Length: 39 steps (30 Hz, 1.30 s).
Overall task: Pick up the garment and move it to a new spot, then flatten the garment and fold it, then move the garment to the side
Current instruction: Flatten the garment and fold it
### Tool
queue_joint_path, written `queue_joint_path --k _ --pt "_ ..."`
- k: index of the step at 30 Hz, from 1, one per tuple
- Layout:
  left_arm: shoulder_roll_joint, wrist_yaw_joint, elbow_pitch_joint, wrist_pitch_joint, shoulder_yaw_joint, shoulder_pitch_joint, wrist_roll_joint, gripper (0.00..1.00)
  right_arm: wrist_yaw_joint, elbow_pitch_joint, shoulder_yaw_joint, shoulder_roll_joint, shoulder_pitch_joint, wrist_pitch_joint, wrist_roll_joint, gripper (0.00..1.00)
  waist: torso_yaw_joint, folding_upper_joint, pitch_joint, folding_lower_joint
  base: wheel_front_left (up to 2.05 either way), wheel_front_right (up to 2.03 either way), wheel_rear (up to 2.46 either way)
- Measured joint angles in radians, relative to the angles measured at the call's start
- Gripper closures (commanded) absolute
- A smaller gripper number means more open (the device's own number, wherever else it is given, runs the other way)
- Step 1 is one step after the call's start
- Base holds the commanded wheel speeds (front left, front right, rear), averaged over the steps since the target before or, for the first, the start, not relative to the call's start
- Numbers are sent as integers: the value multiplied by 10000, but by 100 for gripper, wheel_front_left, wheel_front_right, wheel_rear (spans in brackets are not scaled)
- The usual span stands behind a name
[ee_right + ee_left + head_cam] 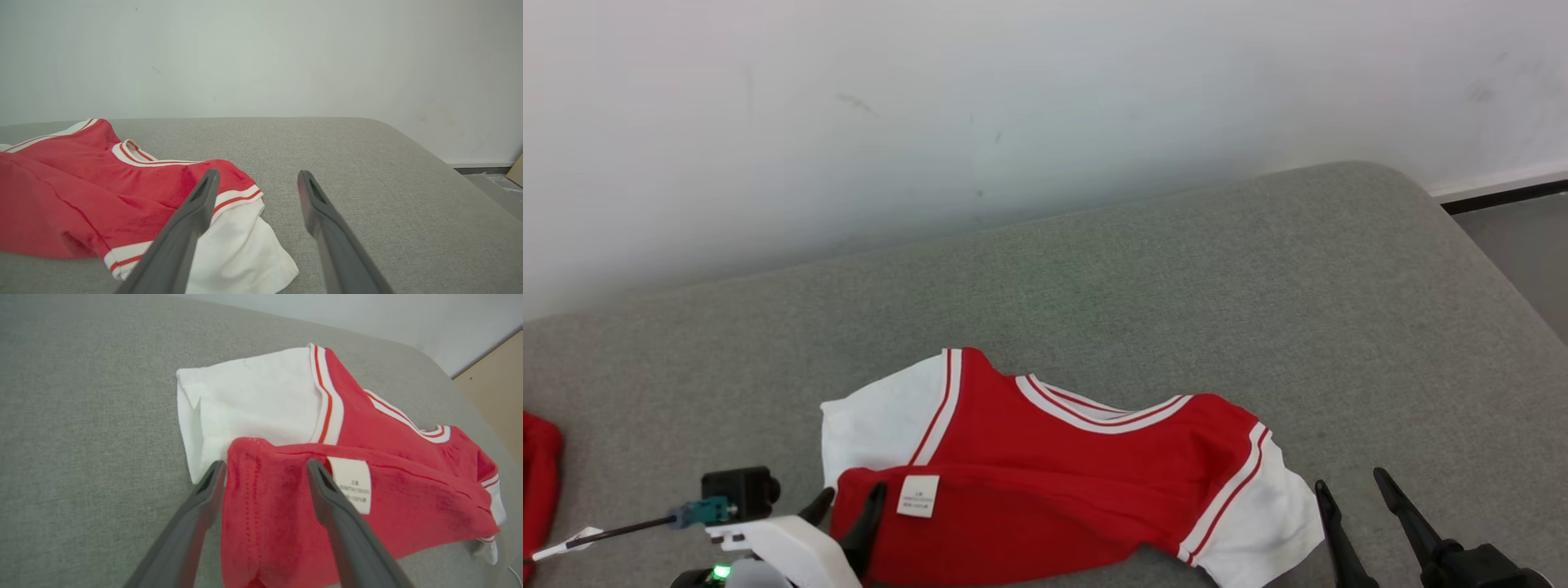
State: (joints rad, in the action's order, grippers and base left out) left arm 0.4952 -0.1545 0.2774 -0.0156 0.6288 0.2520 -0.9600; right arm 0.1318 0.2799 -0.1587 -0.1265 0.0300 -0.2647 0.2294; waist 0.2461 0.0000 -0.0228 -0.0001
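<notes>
Shirt [1054, 457]: folded red corner lies between left gripper [849, 508] fingers, parted. Right gripper [1349, 483] parted, beside white sleeve [1258, 510].

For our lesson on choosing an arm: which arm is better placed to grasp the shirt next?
Left. The open left gripper straddles the folded red edge of the shirt beside the label, so closing would likely catch cloth. The open right gripper sits beside the white sleeve, over bare cushion.
</notes>
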Motion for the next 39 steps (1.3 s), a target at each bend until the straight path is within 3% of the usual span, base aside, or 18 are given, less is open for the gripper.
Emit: queue_joint_path --k 19,20,21,22,25,26,34,39 --pt "-159 451 966 94 35 685 -86 0 0 -36 50 23 147 0 8 0 319 0 -579 1 0 0 0" --pt "-165 493 986 157 82 685 -88 3 0 -31 52 23 148 0 8 0 312 0 -573 1 0 0 0" --pt "-171 506 991 159 125 684 -88 12 0 -27 52 25 149 0 8 0 302 0 -565 1 0 0 0" --pt "-173 531 991 161 148 684 -88 42 0 -21 54 27 149 0 8 0 290 0 -555 1 0 0 0" --pt "-194 585 961 232 228 671 -88 74 0 6 59 35 150 0 8 0 241 0 -511 1 0 0 0" --pt "-203 585 943 244 242 663 -90 99 0 10 59 38 150 0 8 0 218 0 -496 1 0 0 0" --pt "-263 673 648 255 376 610 -96 100 0 61 67 69 140 0 8 0 -7 0 -335 1 0 0 0" --pt "-153 550 -495 -205 301 441 46 100 0 73 132 100 26 0 6 0 -204 0 -135 1 0 0 0"
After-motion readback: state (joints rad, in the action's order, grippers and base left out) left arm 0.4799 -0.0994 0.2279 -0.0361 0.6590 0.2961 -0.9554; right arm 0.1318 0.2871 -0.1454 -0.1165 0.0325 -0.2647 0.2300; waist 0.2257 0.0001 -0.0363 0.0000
